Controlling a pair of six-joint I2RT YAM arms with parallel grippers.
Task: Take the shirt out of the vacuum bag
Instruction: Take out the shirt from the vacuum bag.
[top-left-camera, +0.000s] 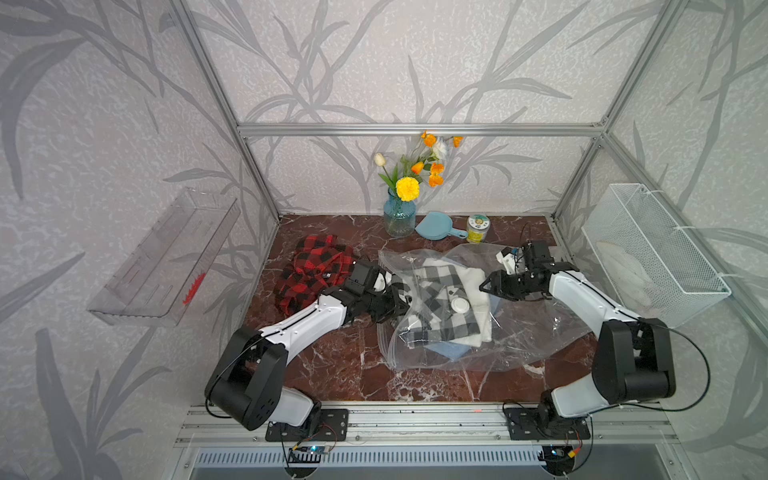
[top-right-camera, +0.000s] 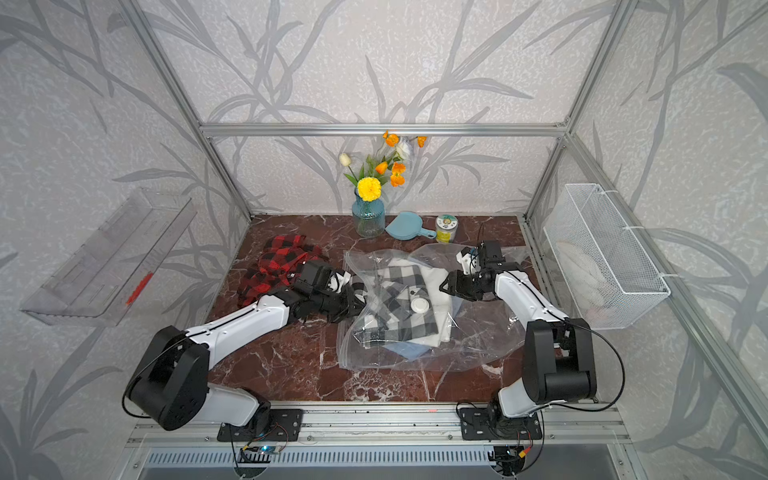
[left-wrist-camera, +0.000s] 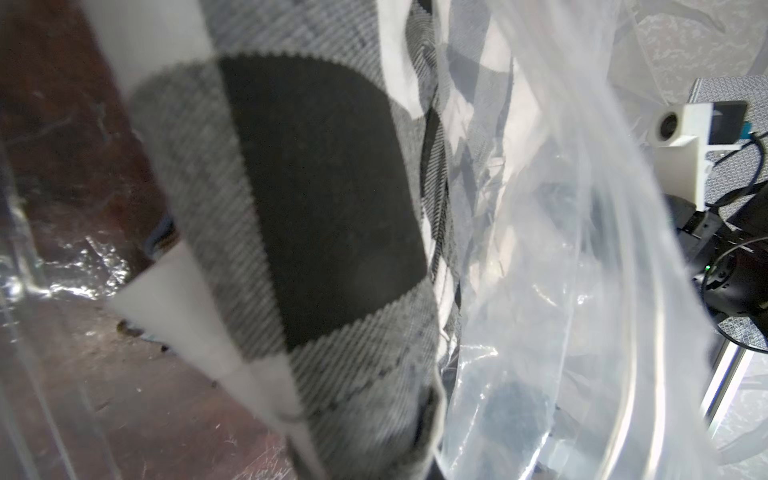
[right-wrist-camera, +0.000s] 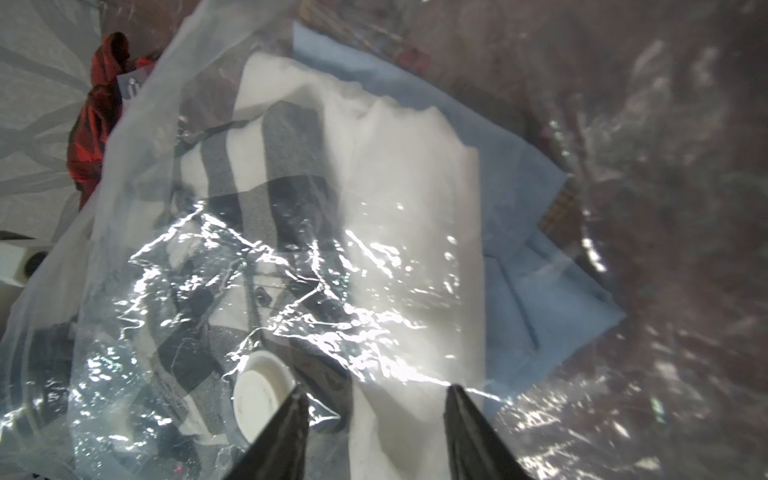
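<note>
The clear crinkly vacuum bag (top-left-camera: 519, 332) (top-right-camera: 478, 336) lies on the marble table, its white valve disc (top-left-camera: 460, 306) (right-wrist-camera: 259, 399) facing up. Inside is a folded black-and-white checked shirt (top-left-camera: 440, 320) (left-wrist-camera: 324, 187) on top of white cloth (top-left-camera: 473, 282) and blue cloth (top-left-camera: 451, 351). My left gripper (top-left-camera: 401, 301) (top-right-camera: 359, 301) is at the bag's left edge, shut on the checked shirt, whose fabric fills the left wrist view and hides the jaws. My right gripper (top-left-camera: 486, 284) (right-wrist-camera: 376, 392) hovers over the bag's right side beside the valve, its fingers apart over the plastic.
A red-and-black plaid shirt (top-left-camera: 316, 270) lies crumpled at the left, behind my left arm. A blue glass vase of flowers (top-left-camera: 399, 216), a blue dish (top-left-camera: 436, 226) and a small jar (top-left-camera: 478, 228) stand along the back. A wire basket (top-left-camera: 652, 253) hangs on the right wall.
</note>
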